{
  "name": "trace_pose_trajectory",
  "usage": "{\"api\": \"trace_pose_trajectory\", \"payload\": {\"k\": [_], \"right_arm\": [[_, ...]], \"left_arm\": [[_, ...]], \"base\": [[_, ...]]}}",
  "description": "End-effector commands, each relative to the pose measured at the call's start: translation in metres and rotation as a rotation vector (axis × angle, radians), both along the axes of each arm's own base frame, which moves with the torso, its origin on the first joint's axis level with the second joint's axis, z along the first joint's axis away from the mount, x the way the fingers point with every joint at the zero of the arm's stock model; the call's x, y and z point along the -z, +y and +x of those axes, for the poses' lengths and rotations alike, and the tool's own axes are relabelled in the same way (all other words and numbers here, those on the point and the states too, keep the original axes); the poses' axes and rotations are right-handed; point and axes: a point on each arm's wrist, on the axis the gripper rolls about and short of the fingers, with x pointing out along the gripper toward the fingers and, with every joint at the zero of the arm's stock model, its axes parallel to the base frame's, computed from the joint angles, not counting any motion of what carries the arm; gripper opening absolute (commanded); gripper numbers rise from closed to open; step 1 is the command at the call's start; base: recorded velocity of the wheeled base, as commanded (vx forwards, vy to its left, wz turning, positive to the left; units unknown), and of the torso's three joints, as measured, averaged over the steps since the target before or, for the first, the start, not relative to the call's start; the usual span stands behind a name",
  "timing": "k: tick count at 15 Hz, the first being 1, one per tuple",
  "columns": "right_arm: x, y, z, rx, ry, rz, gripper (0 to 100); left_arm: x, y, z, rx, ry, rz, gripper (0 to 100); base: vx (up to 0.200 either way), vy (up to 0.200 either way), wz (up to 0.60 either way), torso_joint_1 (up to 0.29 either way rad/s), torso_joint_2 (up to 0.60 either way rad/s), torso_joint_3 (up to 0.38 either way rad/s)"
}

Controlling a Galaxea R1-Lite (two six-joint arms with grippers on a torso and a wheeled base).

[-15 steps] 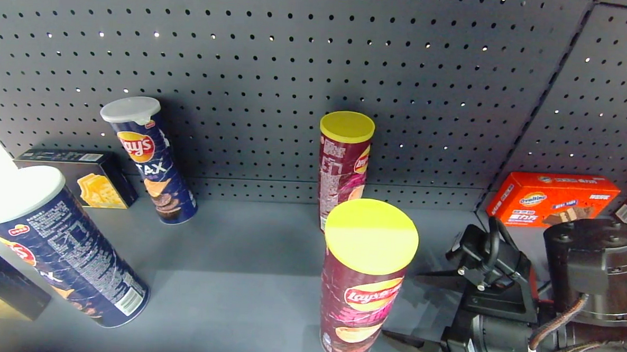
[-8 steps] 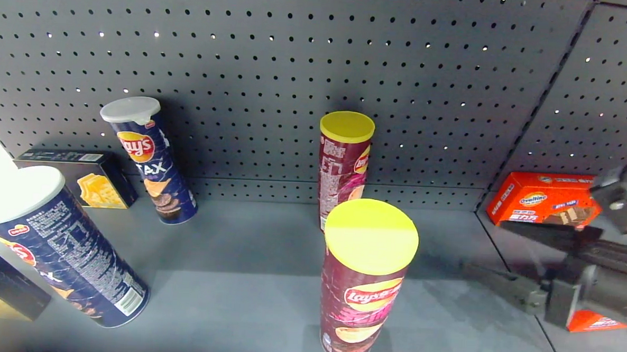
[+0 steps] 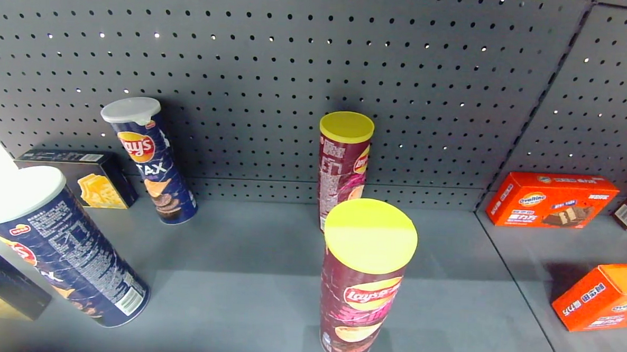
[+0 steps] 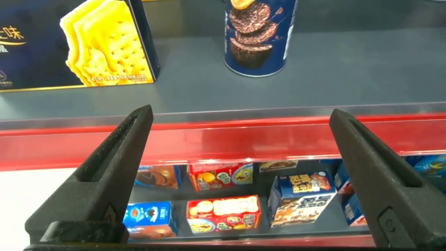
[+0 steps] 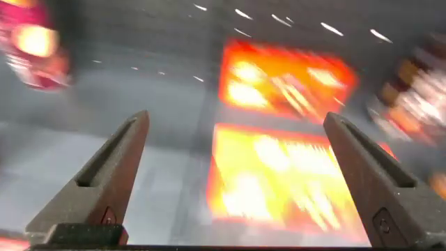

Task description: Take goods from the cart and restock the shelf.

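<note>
On the grey shelf [image 3: 245,279] two maroon chip cans with yellow lids stand upright, one in front [image 3: 364,294] and one behind it [image 3: 344,161] by the pegboard. My right gripper [image 5: 237,117] is open with nothing between its fingers. It faces two orange boxes [image 5: 279,174], with a maroon can [image 5: 35,42] off to one side. My left gripper [image 4: 240,115] is open and empty in front of the shelf's red front edge [image 4: 230,136]. Beyond that edge stand a dark cracker box [image 4: 77,42] and a blue can [image 4: 256,35].
Blue chip cans stand at the back left [image 3: 150,158] and front left [image 3: 61,249], beside a dark cracker box [image 3: 80,179]. Orange boxes lie on the right section, one at the back [image 3: 550,199] and one in front [image 3: 604,297]. Lower shelves hold several packets [image 4: 223,209].
My right arm, which was beside the front maroon can, has drawn away to the right and left the head view. The front orange box now shows. The cans have not moved.
</note>
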Motion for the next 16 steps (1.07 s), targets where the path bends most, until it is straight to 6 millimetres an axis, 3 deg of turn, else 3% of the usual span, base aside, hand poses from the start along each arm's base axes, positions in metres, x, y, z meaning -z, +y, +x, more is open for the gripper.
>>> {"api": "trace_pose_trajectory", "payload": {"k": [1,2,4,5,16], "right_arm": [[0.071,0.003,-0.048,0.131,-0.033,0.042,100],[0.092,0.002,-0.044,0.153,0.013,0.057,100],[0.105,0.000,-0.040,0.206,0.031,0.072,100],[0.119,0.000,-0.041,0.213,0.170,0.086,100],[0.117,0.000,-0.040,0.174,0.153,0.100,100]], "left_arm": [[0.000,0.000,0.000,0.001,0.000,0.000,100],[0.000,0.000,0.000,0.001,0.000,0.002,100],[0.000,0.000,0.000,0.001,0.000,0.002,100],[0.000,0.000,0.000,0.001,0.000,0.002,100],[0.000,0.000,0.000,-0.001,0.000,-0.001,100]], "base": [[0.000,0.000,0.00,0.000,0.00,0.000],[0.000,0.000,0.00,0.000,0.00,0.000],[0.000,0.000,0.00,0.000,0.00,0.000],[0.000,0.000,0.00,0.000,0.00,0.000],[0.000,0.000,0.00,0.000,0.00,0.000]]}}
